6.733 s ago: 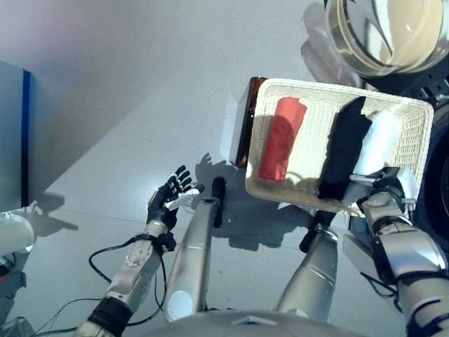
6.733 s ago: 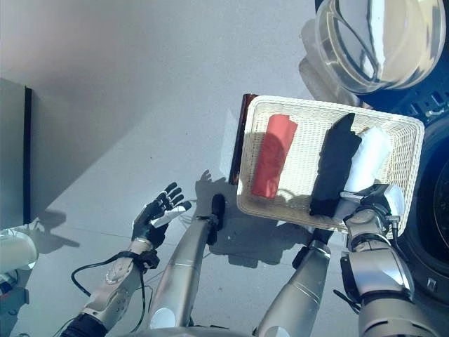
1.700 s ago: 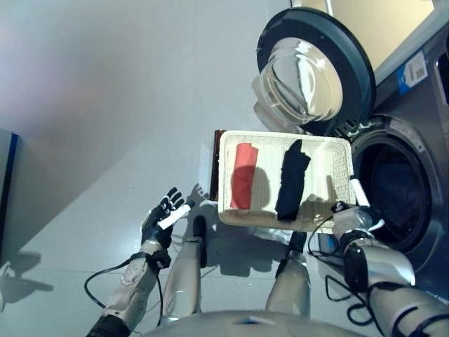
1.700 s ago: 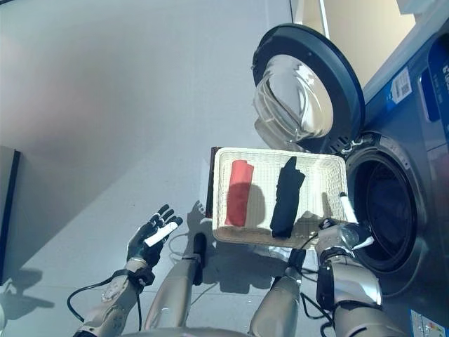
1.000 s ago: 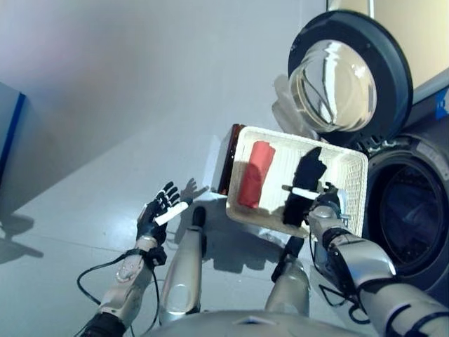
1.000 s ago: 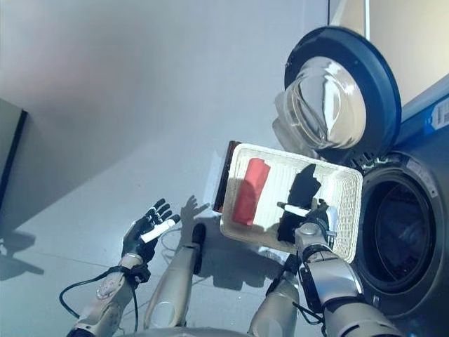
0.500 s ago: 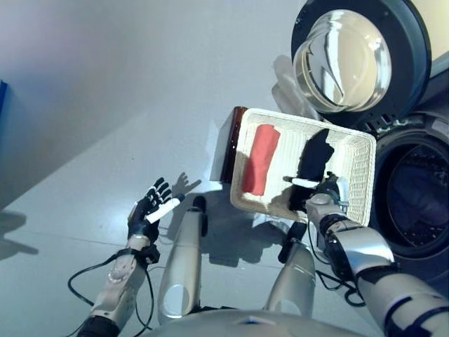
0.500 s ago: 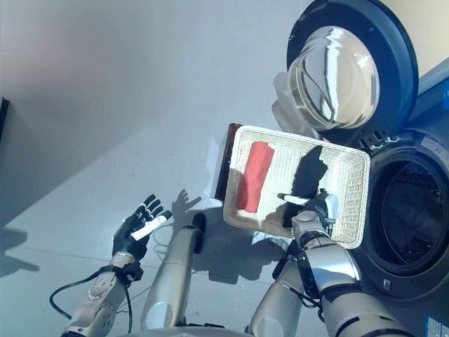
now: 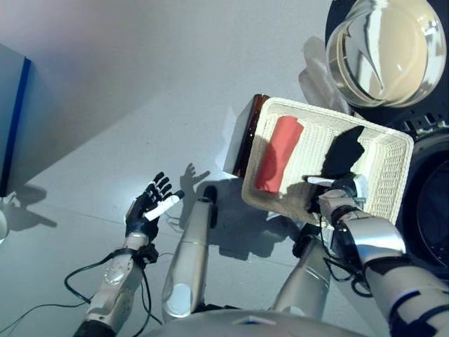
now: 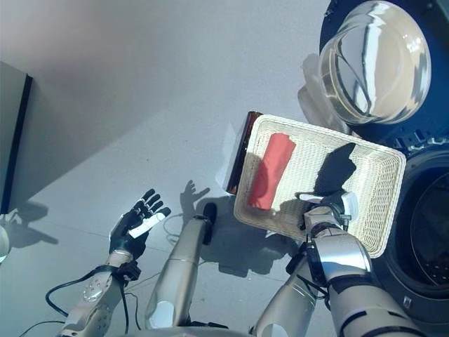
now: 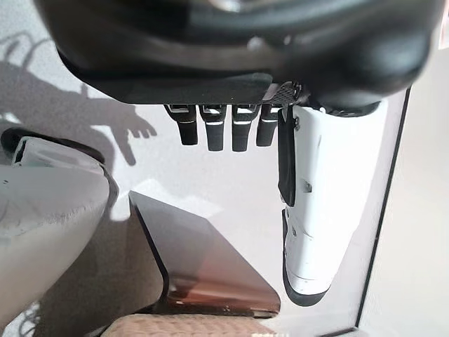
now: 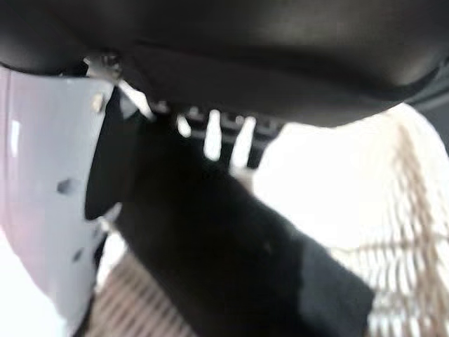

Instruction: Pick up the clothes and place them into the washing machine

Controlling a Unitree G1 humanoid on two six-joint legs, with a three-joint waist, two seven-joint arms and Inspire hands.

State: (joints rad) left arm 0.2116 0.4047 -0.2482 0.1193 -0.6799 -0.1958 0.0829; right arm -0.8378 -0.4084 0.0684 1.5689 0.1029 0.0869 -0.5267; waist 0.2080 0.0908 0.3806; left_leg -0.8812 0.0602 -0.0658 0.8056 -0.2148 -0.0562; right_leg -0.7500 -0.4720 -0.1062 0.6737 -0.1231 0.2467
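Note:
A shallow wicker basket rests on a low dark brown box beside the washing machine. In it lie a rolled red garment and a black garment. My right hand is over the basket's near edge, on the near end of the black garment. Its fingers reach straight onto the cloth and its white-covered thumb stands out to the side. My left hand is open and empty above the floor, well left of the basket; its fingers are straight.
The machine's round glass door stands open behind the basket. The dark drum opening is at the right. A blue panel stands at the far left. The grey floor lies between.
A white garment that lay in the basket earliest is gone from it. My right hand came from beside the drum opening onto the black garment. The camera has shifted; my left hand stays open.

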